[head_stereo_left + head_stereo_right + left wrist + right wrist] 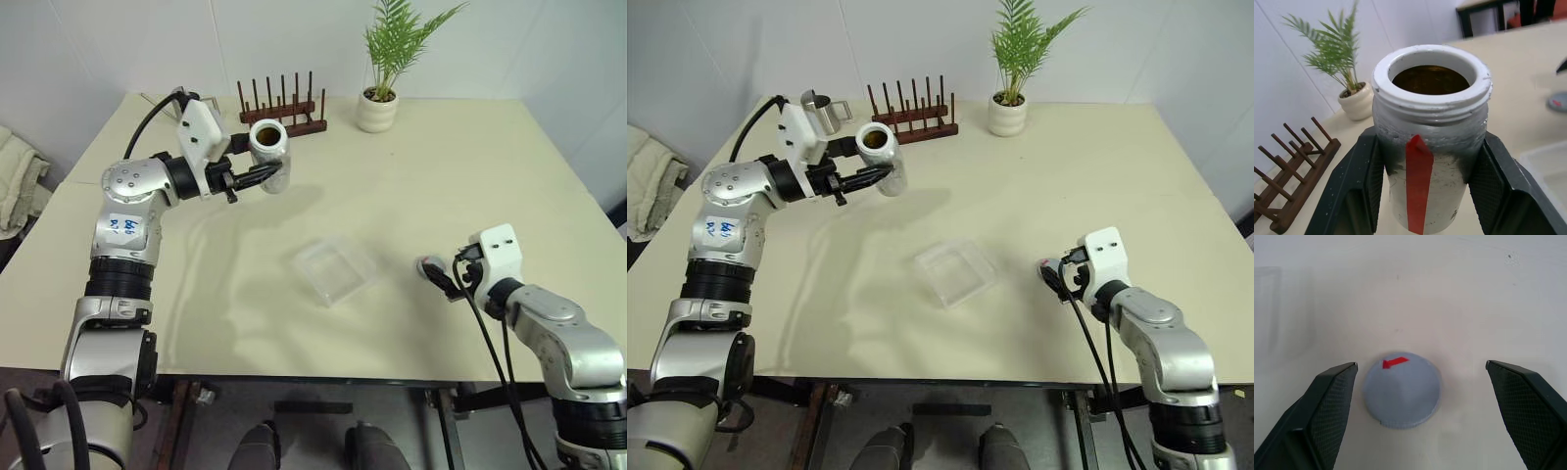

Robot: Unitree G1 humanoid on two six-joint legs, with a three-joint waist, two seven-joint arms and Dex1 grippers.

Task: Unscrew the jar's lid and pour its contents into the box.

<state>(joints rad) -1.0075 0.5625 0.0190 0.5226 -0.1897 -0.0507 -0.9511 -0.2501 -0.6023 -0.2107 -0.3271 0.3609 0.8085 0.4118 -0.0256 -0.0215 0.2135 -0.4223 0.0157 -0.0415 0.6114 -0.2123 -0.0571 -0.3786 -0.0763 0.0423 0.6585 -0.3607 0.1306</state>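
Observation:
My left gripper (257, 174) is shut on the jar (270, 147), holding it in the air over the back left of the table. The jar (1430, 147) is silvery-grey with a red label. It is tilted and its mouth is uncovered, with dark brown contents (1430, 80) showing inside. The clear box (335, 269) lies on the table's middle, lower than the jar and to its right. The grey lid (1401, 390) with its red mark lies flat on the table to the right of the box. My right gripper (1421, 364) stands open around the lid, its fingers apart from it.
A brown wooden peg rack (284, 113) and a white pot with a green plant (377, 110) stand along the back edge. A steel can (826, 111) sits behind my left arm. The table's front edge runs well in front of the box.

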